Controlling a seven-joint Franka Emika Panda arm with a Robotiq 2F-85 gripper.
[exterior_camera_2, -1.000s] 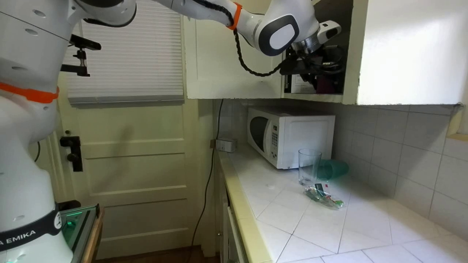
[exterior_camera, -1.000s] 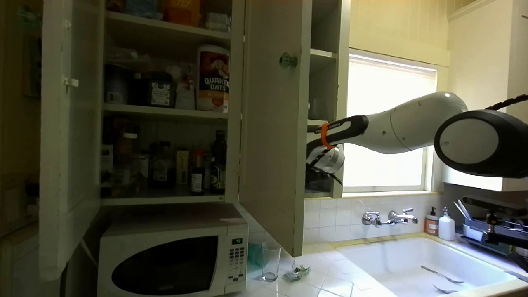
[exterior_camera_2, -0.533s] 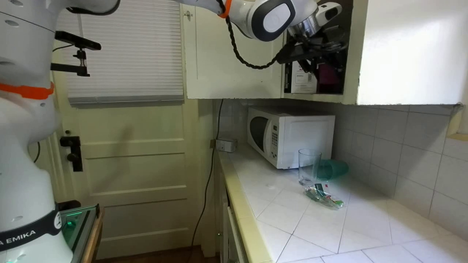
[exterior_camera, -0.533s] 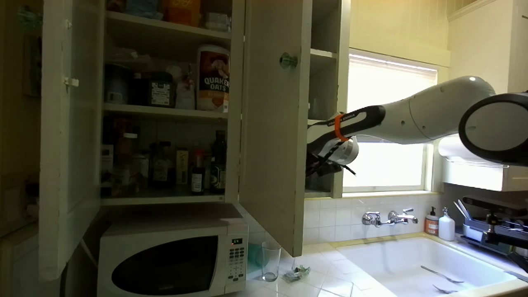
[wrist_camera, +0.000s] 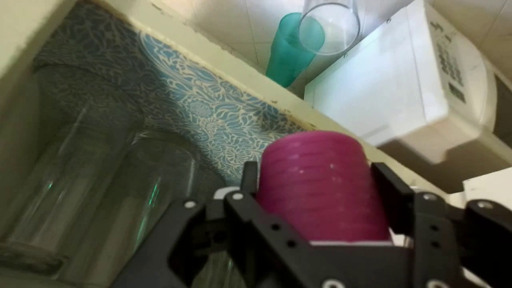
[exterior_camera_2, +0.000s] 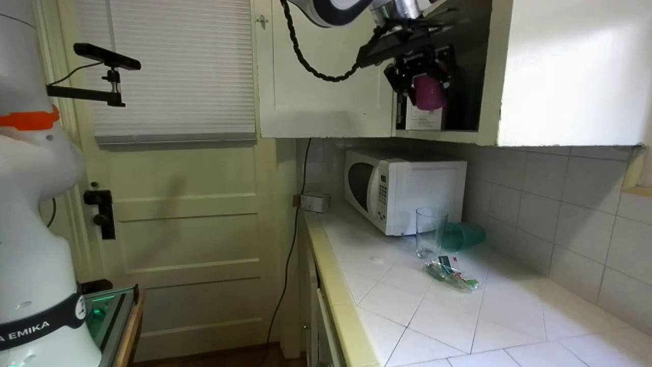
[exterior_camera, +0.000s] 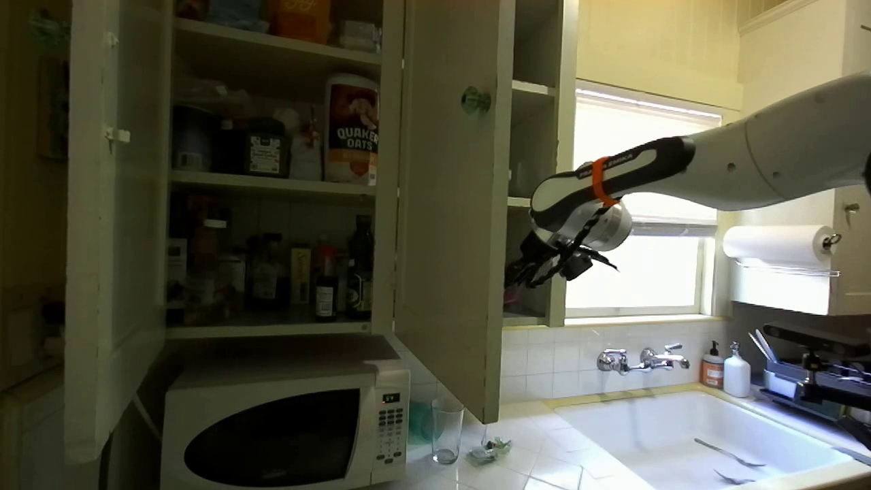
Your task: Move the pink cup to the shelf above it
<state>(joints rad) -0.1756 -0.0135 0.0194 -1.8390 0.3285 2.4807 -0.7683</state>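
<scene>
Blue-patterned cupboard floor shows below the claw, which pinches the pink cup at its tips — grasp and, it seems, lift are done. Raising it to the shelf above the claw — and letting go there — is left.

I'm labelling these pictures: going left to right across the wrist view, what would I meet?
Clear glassware → pink cup → white microwave. Left out: the teal cup and the clear tumbler, which appear above the pink cup in the picture, within its width, so their place is unclear.
</scene>
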